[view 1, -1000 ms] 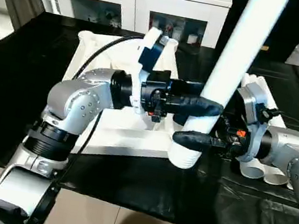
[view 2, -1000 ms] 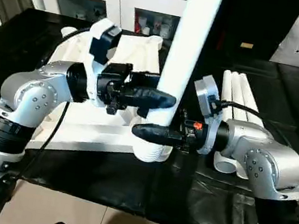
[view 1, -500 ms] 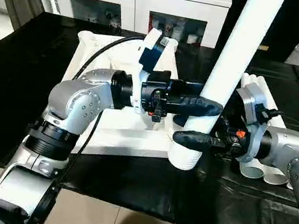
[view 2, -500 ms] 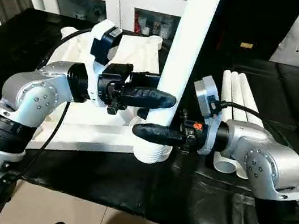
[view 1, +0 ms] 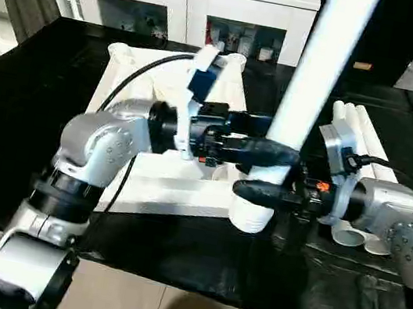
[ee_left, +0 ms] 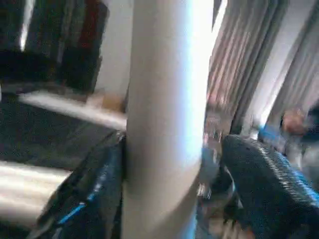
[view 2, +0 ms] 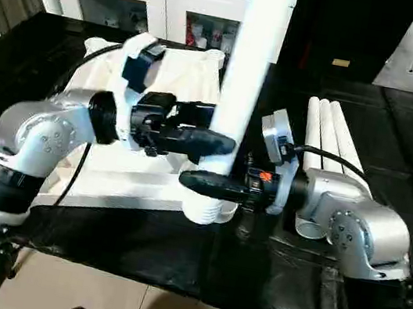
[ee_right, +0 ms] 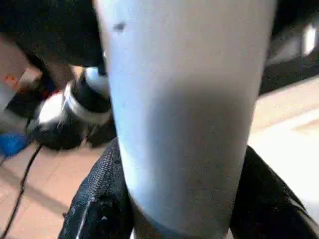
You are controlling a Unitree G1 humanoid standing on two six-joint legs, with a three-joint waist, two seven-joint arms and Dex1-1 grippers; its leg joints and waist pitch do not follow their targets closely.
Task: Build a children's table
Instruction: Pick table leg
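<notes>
The right gripper [view 1: 258,188] is clenched on the lower part of a white table leg [view 1: 304,99], just above the flared end. In the right wrist view its two black fingers [ee_right: 97,199] press on both sides of the leg [ee_right: 187,114]. The left gripper [view 1: 259,149] is around the same leg, a little higher, but it is released: in the left wrist view one finger [ee_left: 87,189] lies against the leg [ee_left: 162,124], and the other finger stands apart from it, with a gap between.

The leg stands almost upright, leaning slightly away to the robot's right at the top. Its flared end [view 1: 251,212] is at the near right corner of the white table top [view 1: 148,172]. If it already sits in the corner socket, I cannot tell.

The table top lies with the ribbed underside up on the black work surface [view 1: 25,100]. Three more white legs [view 2: 328,139] lie side by side on this surface, on the robot's right, behind the right forearm [view 2: 353,227]. A white cabinet [view 1: 192,1] stands behind the work surface.
</notes>
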